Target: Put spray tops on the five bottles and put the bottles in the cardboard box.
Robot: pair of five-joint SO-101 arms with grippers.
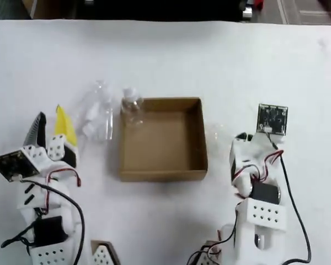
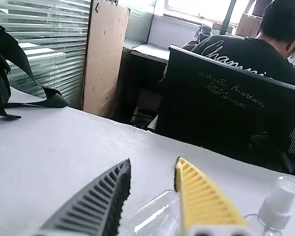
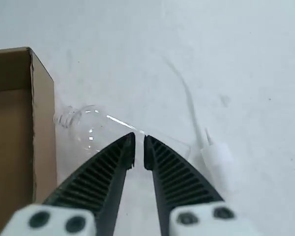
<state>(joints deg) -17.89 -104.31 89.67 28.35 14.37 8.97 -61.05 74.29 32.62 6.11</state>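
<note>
The open cardboard box (image 1: pixel 163 165) sits mid-table with one bottle inside. Left of it lie clear bottles (image 1: pixel 99 113), and one bottle with a white spray top (image 1: pixel 131 105) stands in the box's far left corner. My left gripper (image 1: pixel 49 113) is open near these bottles, its black and yellow fingers apart over a lying bottle (image 2: pixel 152 216); the capped bottle (image 2: pixel 280 201) stands beside it. My right gripper (image 3: pixel 139 140) is shut, its tips just over a topless bottle (image 3: pixel 98 130) lying by the box wall (image 3: pixel 42 123). A loose spray top (image 3: pixel 215 153) with its tube lies next to that bottle.
The right arm (image 1: pixel 254 165) stands right of the box. White table stretches wide behind the box and to the far right. A chair and a seated person are beyond the table's far edge in the left wrist view.
</note>
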